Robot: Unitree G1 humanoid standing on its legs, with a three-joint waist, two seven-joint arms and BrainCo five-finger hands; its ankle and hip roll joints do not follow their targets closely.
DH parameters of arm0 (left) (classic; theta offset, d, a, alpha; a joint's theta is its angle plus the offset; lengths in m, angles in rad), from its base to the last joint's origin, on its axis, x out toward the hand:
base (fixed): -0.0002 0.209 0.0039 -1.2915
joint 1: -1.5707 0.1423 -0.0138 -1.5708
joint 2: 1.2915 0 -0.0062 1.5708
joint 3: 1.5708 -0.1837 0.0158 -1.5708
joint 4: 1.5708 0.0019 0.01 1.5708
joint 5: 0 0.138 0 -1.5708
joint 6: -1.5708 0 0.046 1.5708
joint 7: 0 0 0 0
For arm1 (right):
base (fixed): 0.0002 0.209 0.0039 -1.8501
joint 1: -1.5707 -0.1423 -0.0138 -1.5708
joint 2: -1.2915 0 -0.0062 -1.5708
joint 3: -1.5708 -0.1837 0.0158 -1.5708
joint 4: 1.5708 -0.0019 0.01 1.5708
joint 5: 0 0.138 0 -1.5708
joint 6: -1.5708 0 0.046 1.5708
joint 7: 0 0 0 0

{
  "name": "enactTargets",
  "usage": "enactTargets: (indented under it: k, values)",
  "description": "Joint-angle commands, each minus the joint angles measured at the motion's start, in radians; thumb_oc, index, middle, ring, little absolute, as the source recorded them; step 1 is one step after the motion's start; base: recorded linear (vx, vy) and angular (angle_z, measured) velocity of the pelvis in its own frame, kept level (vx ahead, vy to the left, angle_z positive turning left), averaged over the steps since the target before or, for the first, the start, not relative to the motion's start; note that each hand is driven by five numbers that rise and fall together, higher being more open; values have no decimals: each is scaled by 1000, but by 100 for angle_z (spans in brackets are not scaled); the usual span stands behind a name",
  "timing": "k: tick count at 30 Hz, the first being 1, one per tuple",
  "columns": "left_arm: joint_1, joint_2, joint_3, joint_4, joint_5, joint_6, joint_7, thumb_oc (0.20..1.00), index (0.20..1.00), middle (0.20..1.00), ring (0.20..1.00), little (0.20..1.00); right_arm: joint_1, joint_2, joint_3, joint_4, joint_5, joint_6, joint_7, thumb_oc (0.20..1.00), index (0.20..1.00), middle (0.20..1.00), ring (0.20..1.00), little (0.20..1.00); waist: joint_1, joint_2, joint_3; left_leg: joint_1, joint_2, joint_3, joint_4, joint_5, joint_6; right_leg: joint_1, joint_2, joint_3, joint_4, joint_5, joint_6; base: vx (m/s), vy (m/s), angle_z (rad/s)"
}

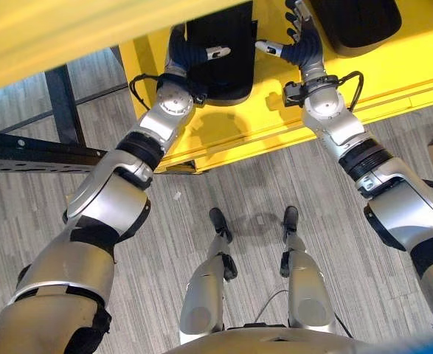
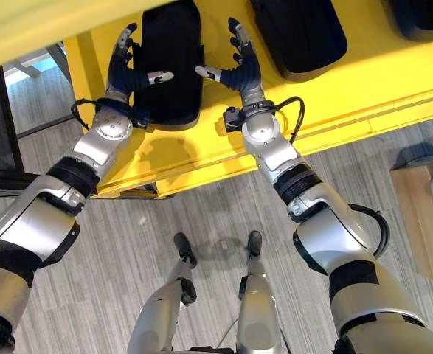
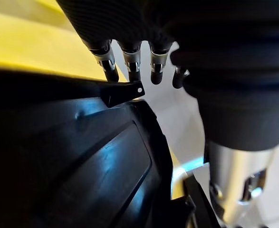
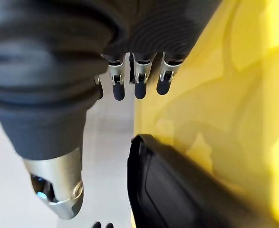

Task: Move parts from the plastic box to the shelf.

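1. At the far left I see a dark metal frame (image 1: 54,151) standing on the grey plank floor (image 1: 223,184), left of the yellow shelf (image 2: 393,81).
2. My left hand (image 2: 122,68) is raised over the shelf's left end, at the left edge of a black part (image 2: 173,63) that lies flat on the yellow surface. The fingers are spread and fairly straight, the thumb (image 2: 159,76) reaching out over the part; the hand is wide and grips nothing. In the left wrist view the fingertips (image 3: 132,66) hang above the part's rim (image 3: 125,92); I cannot tell whether they touch it.
3. The black part sits between my two hands, its long axis running from near to far.
4. My right hand (image 2: 242,66) is held at the part's right side, also wide, fingers extended and thumb pointing left toward the part, holding nothing. In the right wrist view its fingertips (image 4: 139,88) show apart from the part's edge (image 4: 144,166).
5. Further right on the shelf lies a second black part (image 2: 301,33), apart from the first.
6. At the far right, on the floor, I see a brown cardboard box (image 2: 426,214).
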Motion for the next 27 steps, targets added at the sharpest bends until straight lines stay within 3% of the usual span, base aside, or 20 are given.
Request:
enactTargets:
  k: [1,7,14,27]
  values:
    - [-97,2,-4,106,-16,-3,-32,1000,1000,1000,1000,1000,-116,41,10,56,19,-31,19,1000,1000,1000,1000,1000,31,9,-24,68,61,20,6,-27,-118,41,-38,31,99,-38,77,11,-1,-3]
    - [-113,-45,18,184,-80,23,-51,1000,1000,1000,1000,1000,-106,58,18,67,36,-20,20,1000,1000,1000,1000,1000,25,6,-26,83,53,8,6,-51,-128,52,-40,35,100,-57,85,42,2,-4]
    - [-98,-33,47,193,-102,29,-42,1000,1000,1000,1000,1000,-110,53,14,70,24,-18,8,1000,1000,1000,1000,1000,32,7,-19,74,54,17,6,-37,-114,41,-32,31,101,-43,74,-17,-2,-1]
    - [-78,-73,59,201,-144,25,-53,1000,1000,1000,1000,1000,-123,65,8,105,28,-12,7,1000,1000,1000,1000,1000,33,-3,-16,83,47,-4,6,-59,-121,50,-35,30,112,-65,81,11,0,1]
